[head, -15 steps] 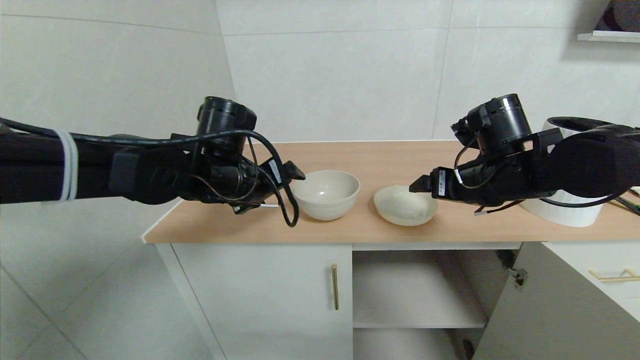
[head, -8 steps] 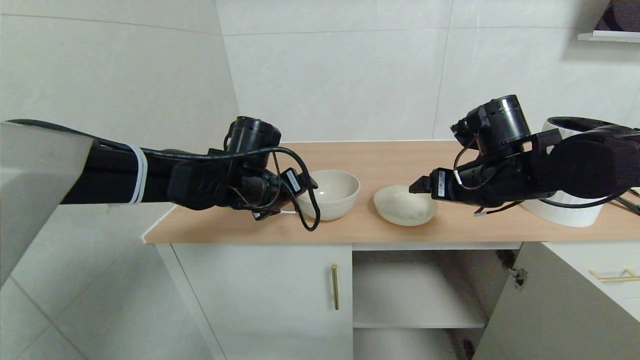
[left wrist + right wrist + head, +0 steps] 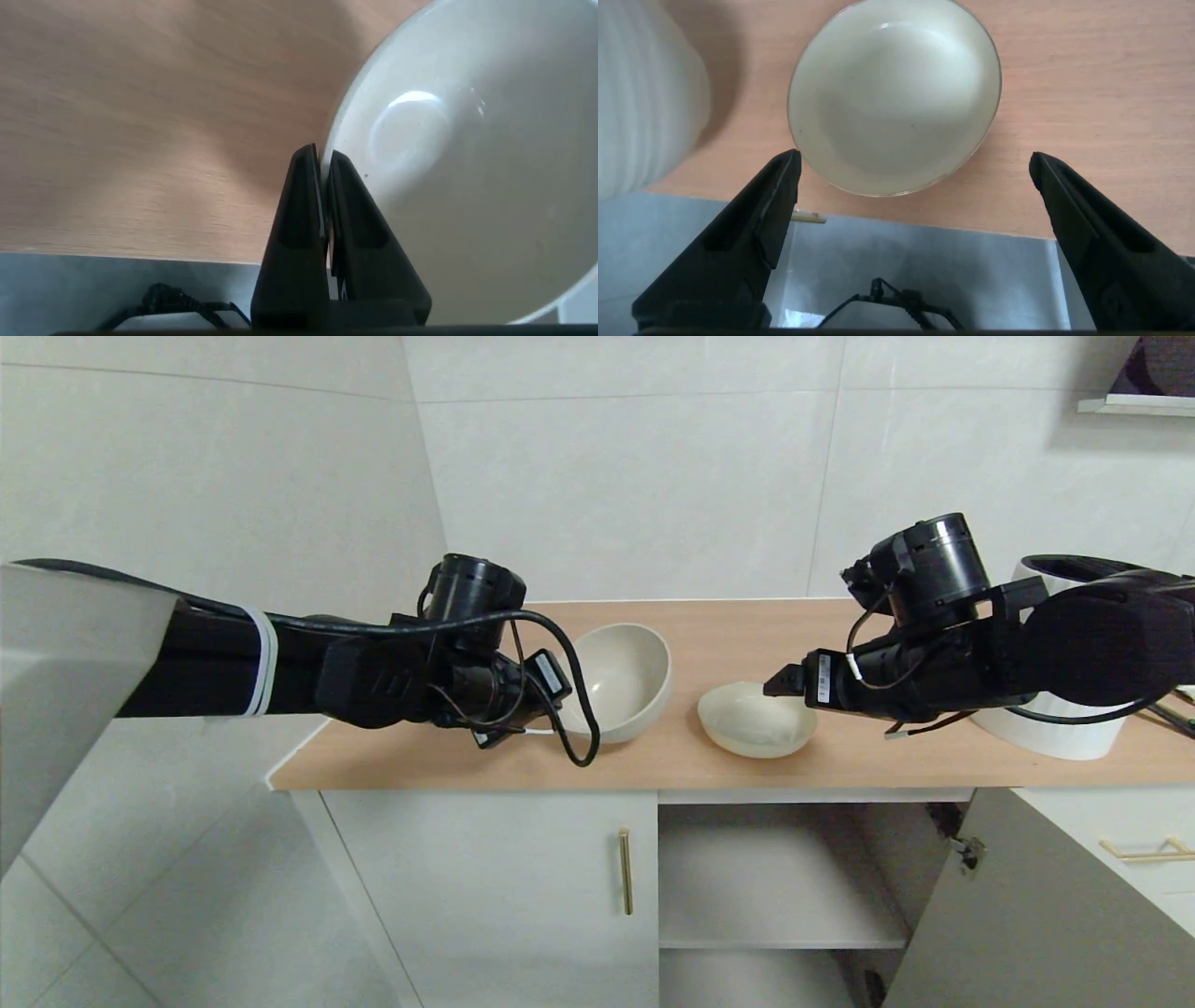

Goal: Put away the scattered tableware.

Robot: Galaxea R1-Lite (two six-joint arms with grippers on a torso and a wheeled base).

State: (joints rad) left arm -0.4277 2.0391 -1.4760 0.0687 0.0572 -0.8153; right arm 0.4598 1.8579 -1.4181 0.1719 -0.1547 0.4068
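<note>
Contact sits at the near rim of the deep bowl point(image 3: 467, 140): the left gripper point(image 3: 322, 163) has its fingers drawn narrow, one inside the wall and one outside, pinching that rim. The bowl stands tilted on the countertop point(image 3: 691, 625), above the closed door point(image 3: 523, 877) just left of the open cupboard point(image 3: 775, 868), and its underside seems to touch the wood on the side away from the fingers. The shallow bowl point(image 3: 895, 93) rests flat on the countertop directly above the open cupboard, apart from the deep bowl. The right gripper point(image 3: 780, 683) hangs over it with fingers spread wide, holding nothing, the bowl lying between and below the two tips. A white appliance point(image 3: 1055, 733) stands on the countertop to the right of the cupboard opening. Judged from this, the step in hand is gripping both bowls; the shelf lies below and to the right of the left arm's grip, so the deep bowl must clear the countertop's front edge before going down. A bowl held by one rim point could swing or slip.
</note>
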